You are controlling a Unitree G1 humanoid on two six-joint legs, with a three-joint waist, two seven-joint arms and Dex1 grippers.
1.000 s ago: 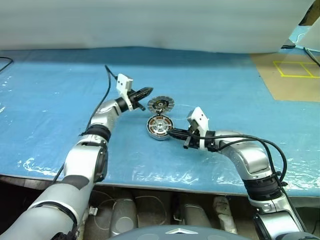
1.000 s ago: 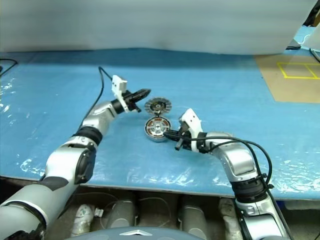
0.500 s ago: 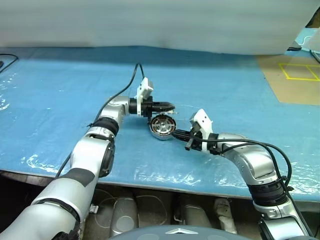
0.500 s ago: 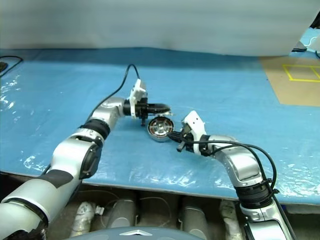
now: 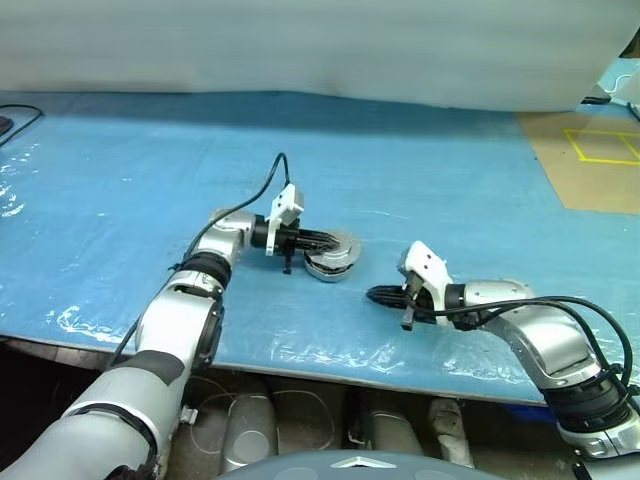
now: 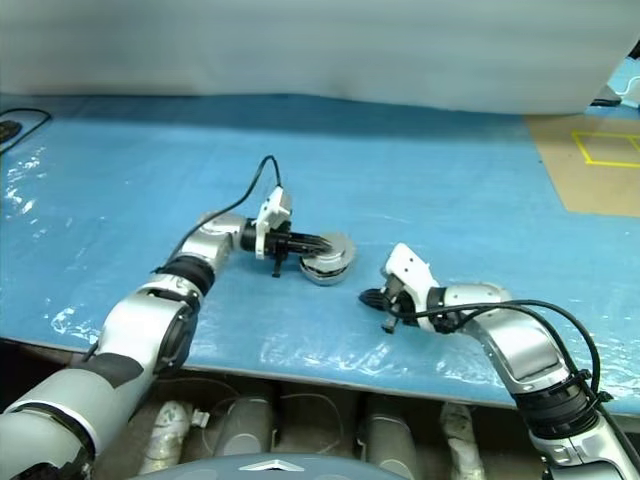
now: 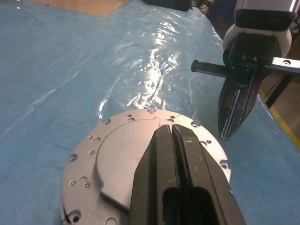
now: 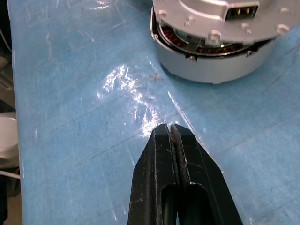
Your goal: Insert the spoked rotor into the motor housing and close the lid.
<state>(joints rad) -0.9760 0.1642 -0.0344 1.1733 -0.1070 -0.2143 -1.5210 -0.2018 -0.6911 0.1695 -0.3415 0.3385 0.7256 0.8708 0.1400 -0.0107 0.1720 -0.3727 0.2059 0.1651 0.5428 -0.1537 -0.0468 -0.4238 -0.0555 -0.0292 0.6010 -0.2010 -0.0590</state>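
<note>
The motor housing (image 5: pixel 331 265) is sitting on the blue plastic-covered desk (image 5: pixel 470 190), roughly in the middle of the work area. The lid is lying on top of it as a flat silver disc with small holes around its rim. In the right wrist view, the brown-copper windings are showing through a gap between the disc and the silver ring (image 8: pixel 211 65) of the housing beneath, so whether the rotor is fully seated cannot be told.

The left gripper (image 5: pixel 325 240) is reaching in from the robot's left, pointing across toward the right and lying nearly level. Its two black fingers (image 7: pixel 161 159) are pressed together with nothing between them, and they are stretching over the top face of the lid; whether they are touching the disc or hovering just above it cannot be told.

The right gripper (image 5: pixel 375 294) is resting low over the desk on the robot's right, near the housing but apart from it, with its tips aimed toward the assembly. Its fingers (image 8: pixel 159 154) are likewise clenched tight on nothing, and bare blue sheet is lying between them and the housing wall. The same gripper (image 7: pixel 233 129) is appearing in the left wrist view, beyond the far edge of the disc.

A black cable (image 5: pixel 245 205) is looping up from the left wrist.
</note>
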